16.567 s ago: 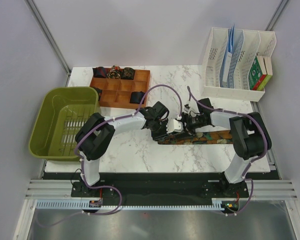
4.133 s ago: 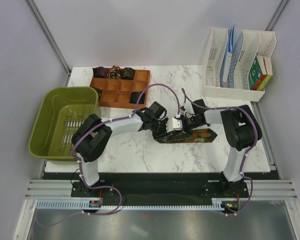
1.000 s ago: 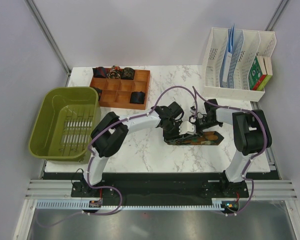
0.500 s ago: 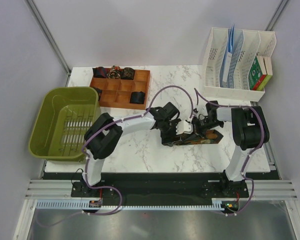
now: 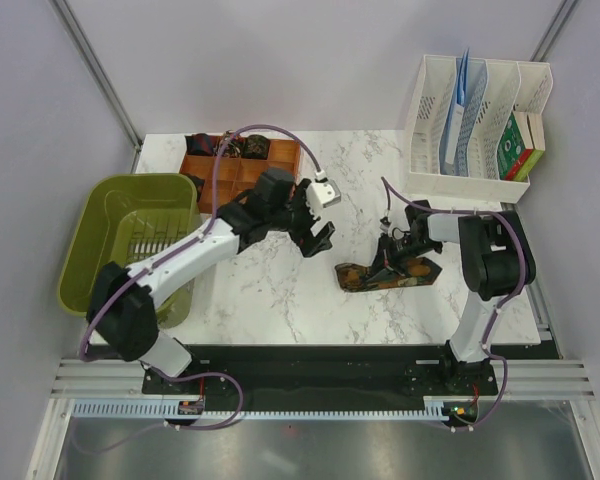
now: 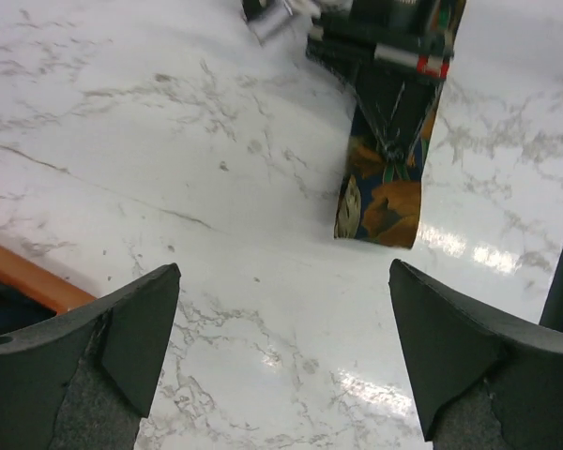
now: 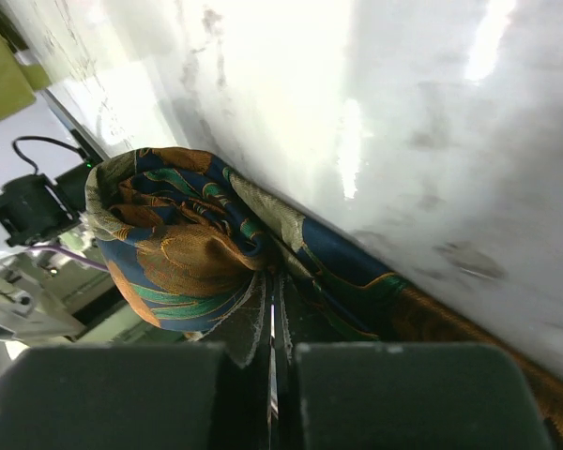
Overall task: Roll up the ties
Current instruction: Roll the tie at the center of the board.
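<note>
A patterned tie [image 5: 365, 277] in blue, orange and green lies on the marble table, partly rolled, with a flat end pointing left. My right gripper [image 5: 390, 258] is shut, its tips pushed down into the tie's rolled part. In the right wrist view the closed fingertips [image 7: 274, 281] meet the fold of the tie [image 7: 169, 248]. My left gripper [image 5: 317, 228] hangs wide open up and to the left of the tie, holding nothing. From the left wrist, the open gripper [image 6: 283, 272] frames bare marble, and the tie [image 6: 385, 178] lies beyond.
A wooden compartment tray [image 5: 242, 185] at the back left holds several rolled ties [image 5: 230, 146]; its orange edge [image 6: 28, 281] shows by my left finger. A green basket [image 5: 130, 240] stands at the left edge and a white file rack [image 5: 470, 120] at the back right.
My left gripper has opened, let go of the tie and drawn back up. The right gripper has shut at the tie.
</note>
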